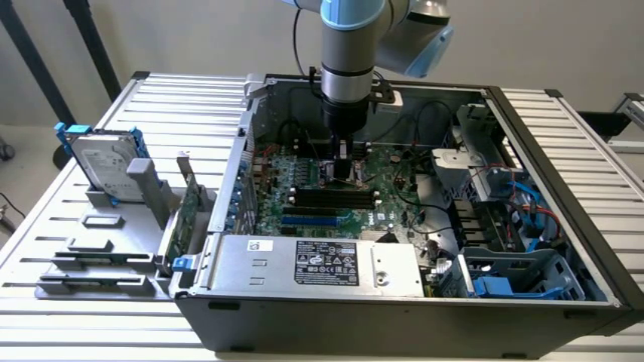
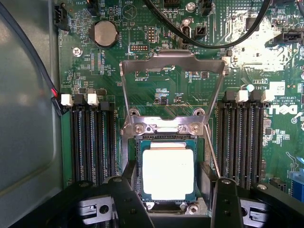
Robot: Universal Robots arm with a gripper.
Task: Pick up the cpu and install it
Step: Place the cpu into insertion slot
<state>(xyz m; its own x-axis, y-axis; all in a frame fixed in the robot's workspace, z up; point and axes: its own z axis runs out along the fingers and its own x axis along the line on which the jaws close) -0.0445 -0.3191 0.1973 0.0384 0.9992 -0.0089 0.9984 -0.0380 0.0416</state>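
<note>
The cpu (image 2: 168, 172), a small square chip with a bright silver top, lies flat in its socket on the green motherboard (image 2: 156, 42). My gripper (image 2: 168, 206) stands right over it, one black finger (image 2: 121, 197) on each side of the chip, with a small gap between them and its edges. The jaws are open and hold nothing. The socket's metal load plate (image 2: 172, 71) is swung up and open behind the chip. In the exterior view my gripper (image 1: 345, 167) reaches down into the open computer case (image 1: 403, 317), at the middle of the board.
Black memory slots (image 2: 92, 142) flank the socket on both sides. Black cables (image 2: 223, 40) loop over the board. A grey box with a black label (image 1: 322, 262) fills the case's front. A hard drive with blue rails (image 1: 101, 162) stands in a holder at the exterior view's left.
</note>
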